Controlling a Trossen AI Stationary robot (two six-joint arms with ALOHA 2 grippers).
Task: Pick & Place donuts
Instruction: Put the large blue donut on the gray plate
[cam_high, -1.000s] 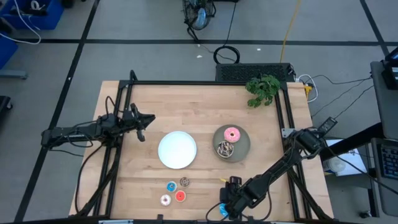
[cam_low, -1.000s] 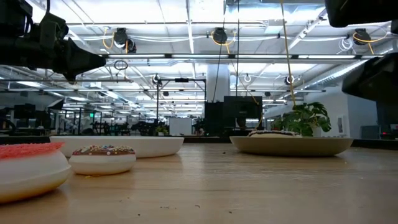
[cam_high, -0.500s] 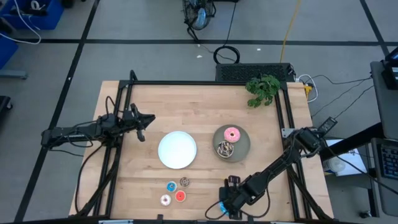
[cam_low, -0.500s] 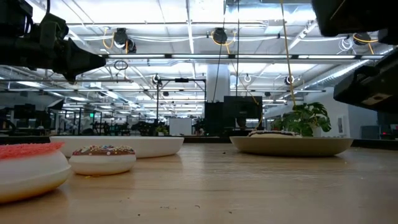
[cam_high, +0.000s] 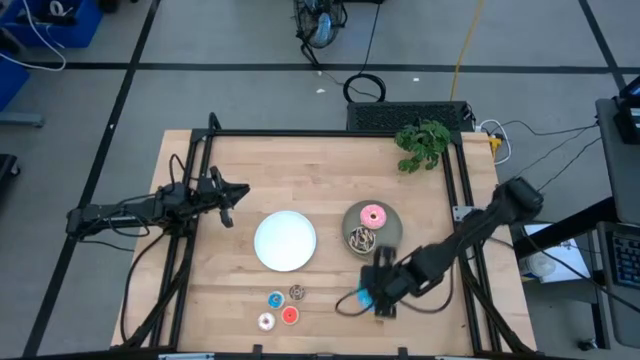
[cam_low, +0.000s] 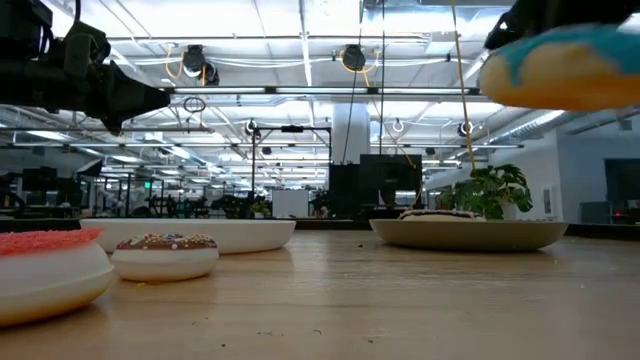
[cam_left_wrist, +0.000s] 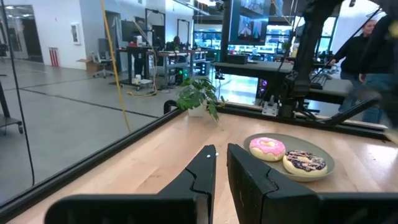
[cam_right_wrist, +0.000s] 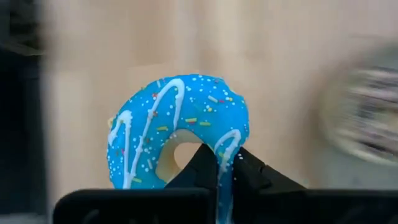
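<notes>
The blue sprinkled donut (cam_right_wrist: 177, 130) hangs above the table's near right part, and my right gripper (cam_high: 370, 292) is shut on it. The low view has that donut (cam_low: 565, 65) high at the upper right. A pink donut (cam_high: 373, 214) and a brown sprinkled donut (cam_high: 360, 239) lie on the grey plate (cam_high: 392, 232). Tiny donuts lie on the wood near the front edge: blue (cam_high: 275, 299), brown (cam_high: 297, 292), white (cam_high: 266, 321) and red (cam_high: 290, 316). My left gripper (cam_high: 228, 202) waits at the table's left, slightly open and holding nothing. My right gripper pinches the blue donut's ring at one spot (cam_right_wrist: 225, 146), with one finger (cam_right_wrist: 200, 163) in the hole and the other (cam_right_wrist: 252, 169) outside the rim. The donut is lifted clear of the table and sits tilted in the hold.
A white plate (cam_high: 285, 240) lies at the table's middle, left of the grey plate. A green plant (cam_high: 422, 145) stands at the far right corner. Black frame rails (cam_high: 330, 134) run along the table's far, left and right sides. People stand in the room beyond.
My right gripper has taken hold of the blue donut by the table's near edge. It has then risen and gone toward the far edge and the grey plate. The donut has come up off the wood and now hangs clear.
</notes>
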